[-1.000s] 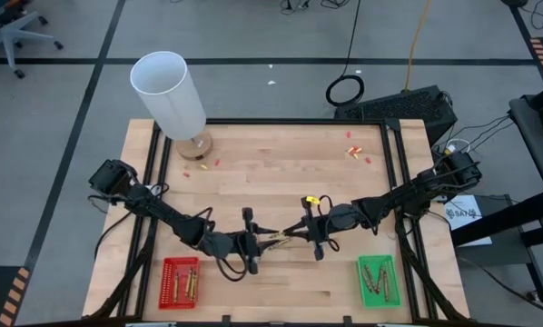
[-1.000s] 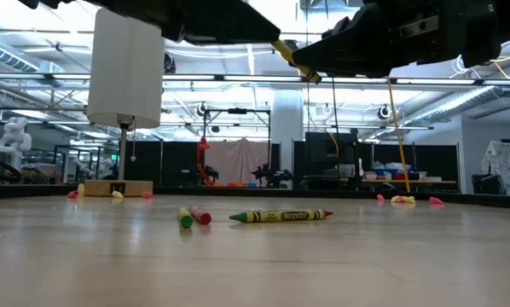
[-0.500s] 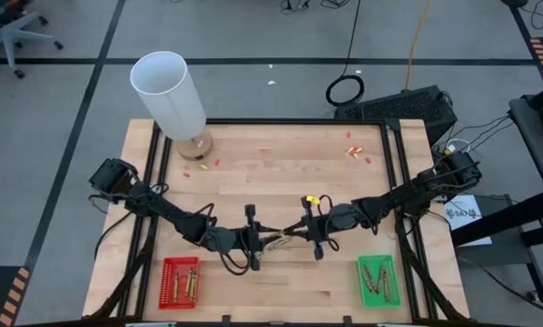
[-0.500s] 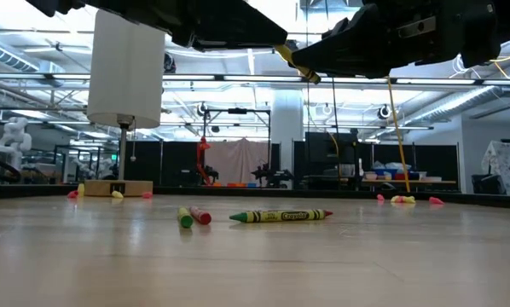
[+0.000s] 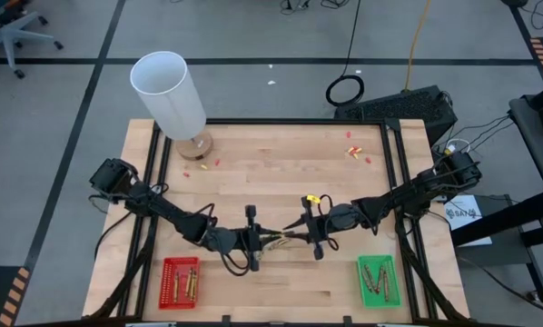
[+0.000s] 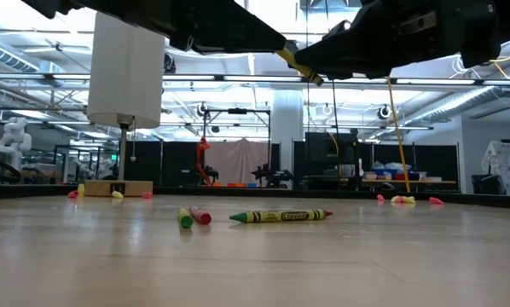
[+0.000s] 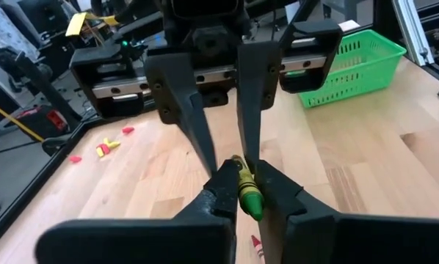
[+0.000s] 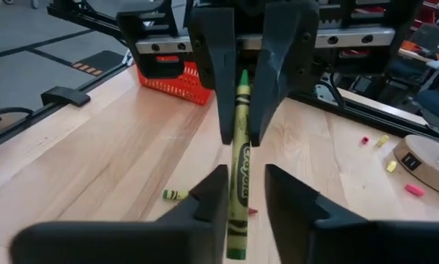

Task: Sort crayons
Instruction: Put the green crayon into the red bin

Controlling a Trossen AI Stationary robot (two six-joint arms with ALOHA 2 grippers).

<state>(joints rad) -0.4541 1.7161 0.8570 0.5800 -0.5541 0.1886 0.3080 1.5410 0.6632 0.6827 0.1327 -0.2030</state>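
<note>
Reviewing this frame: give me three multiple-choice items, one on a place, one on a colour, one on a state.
1. Where is the green tray?
A. By the white cylinder
B. Table centre
C. On the right arm's side, front edge

2. What colour is the crayon between the grippers?
A. Red
B. Green
C. Blue

3. Which gripper clamps it?
A. Left
B. Right
C. Neither

Answers:
1 C: the green tray shows there in the high view.
2 B: the crayon is green.
3 A: the left gripper pinches it; the right gripper is opening around it.

Pale matt wooden table (image 5: 281,173); paper-wrapped crayon (image 8: 239,165); latticed plastic trays (image 7: 352,62).
</note>
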